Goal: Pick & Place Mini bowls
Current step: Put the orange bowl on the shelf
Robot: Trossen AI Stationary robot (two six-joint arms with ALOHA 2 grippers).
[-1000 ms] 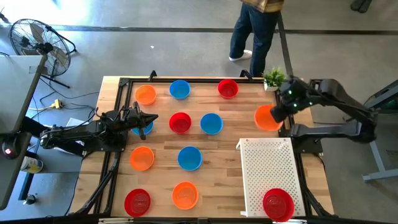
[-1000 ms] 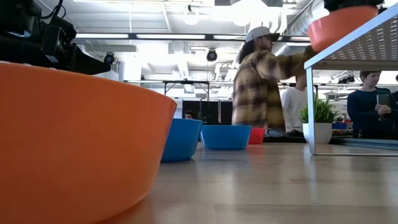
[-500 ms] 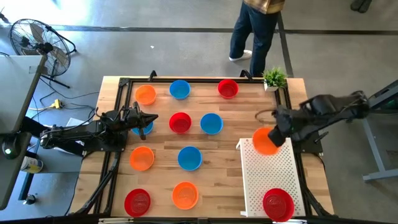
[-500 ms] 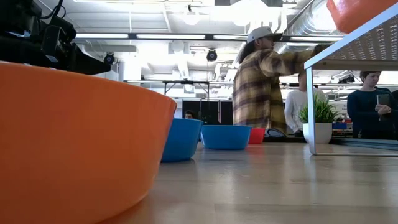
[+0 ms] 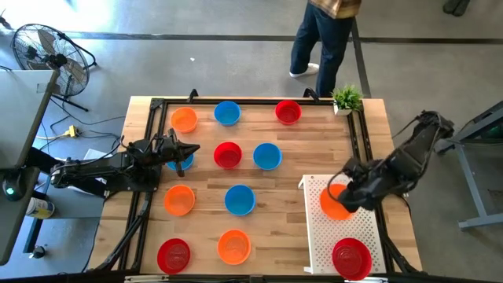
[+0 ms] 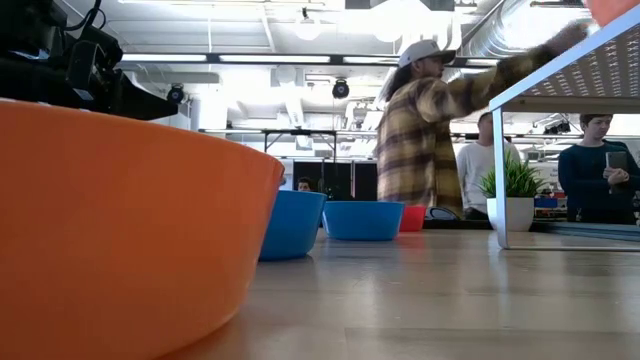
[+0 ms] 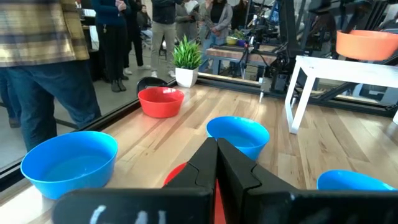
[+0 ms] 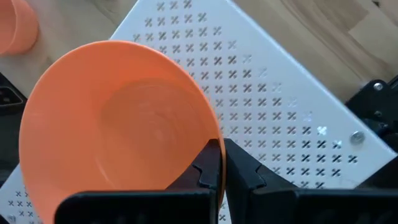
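Here I see the counter (image 5: 299,177) with mini bowls spread across its wooden top, and the white perforated tray (image 5: 346,236) sitting at the right near corner with a red bowl (image 5: 351,258) already resting on its near end. My right gripper (image 5: 346,196) hangs over the far half of that tray, its jaws pinched on the rim of an orange bowl (image 5: 335,200), so the bowl lies directly over the tray with bare tray between it and the red one. The left gripper (image 5: 185,151) waits at the left side of the counter with its jaws pressed together on nothing, well apart from the tray, so the right arm is plainly the one placed for the set-down. I judge the coming move turns on lowering the orange bowl straight onto the perforated surface clear of the red bowl. The right wrist view shows what the overhead cannot: the jaws clamp one wall of the orange bowl (image 8: 118,118), which hangs tilted with its hollow facing the camera. The left wrist view adds height, showing the bowl (image 7: 367,45) raised above the tray's top.
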